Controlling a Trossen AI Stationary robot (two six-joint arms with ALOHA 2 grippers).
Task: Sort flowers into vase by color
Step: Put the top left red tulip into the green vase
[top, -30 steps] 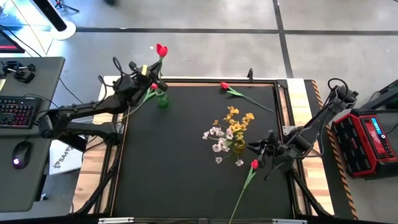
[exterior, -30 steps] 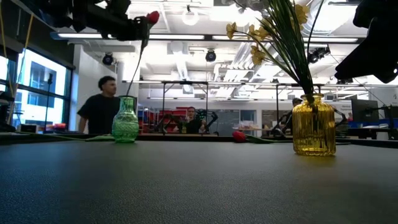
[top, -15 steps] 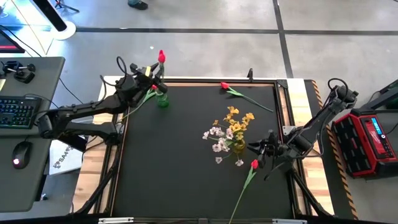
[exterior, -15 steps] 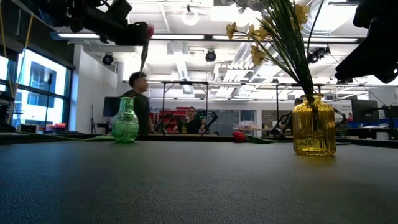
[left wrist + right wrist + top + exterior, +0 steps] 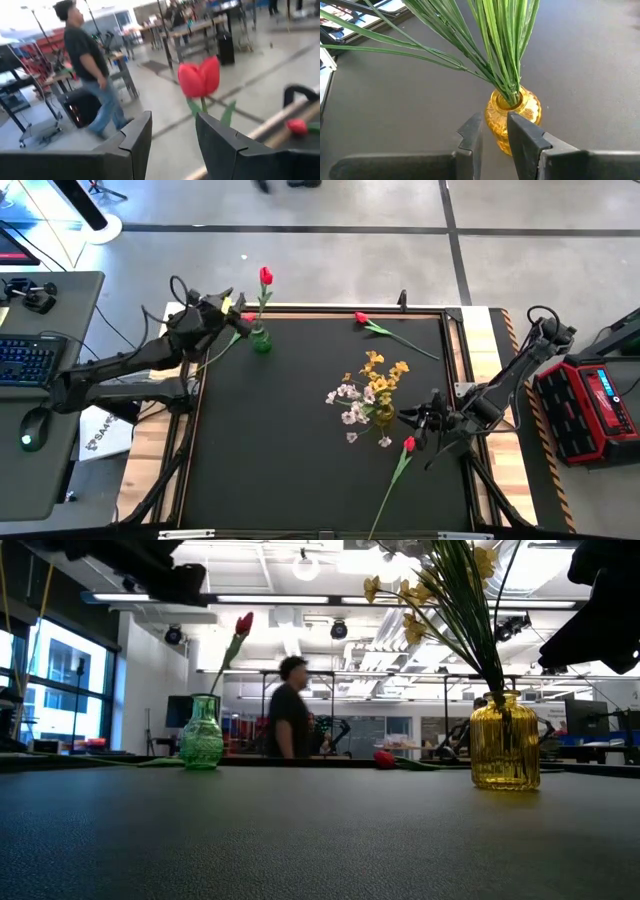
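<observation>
Black matting covers the worktop (image 5: 300, 450), and beyond its far edge a person (image 5: 291, 708) walks through the lit room. At the far left corner the left claw (image 5: 238, 322) hangs just beside the green vase (image 5: 261, 340), its fingers (image 5: 132, 142) spread apart and gripping nothing; one red tulip (image 5: 265, 276) stands upright in that vase, free of the claw. Another red tulip (image 5: 361, 318) lies flat along the far edge, toward the middle. Right of centre the yellow vase (image 5: 384, 416) holds the yellow spray (image 5: 383, 370) and the white-pink spray (image 5: 349, 402) together. One more red tulip (image 5: 408, 444) lies near the front edge, just beside the right claw (image 5: 418, 426), which sits low next to the yellow vase with its fingers (image 5: 472, 135) narrow and nothing between them.
</observation>
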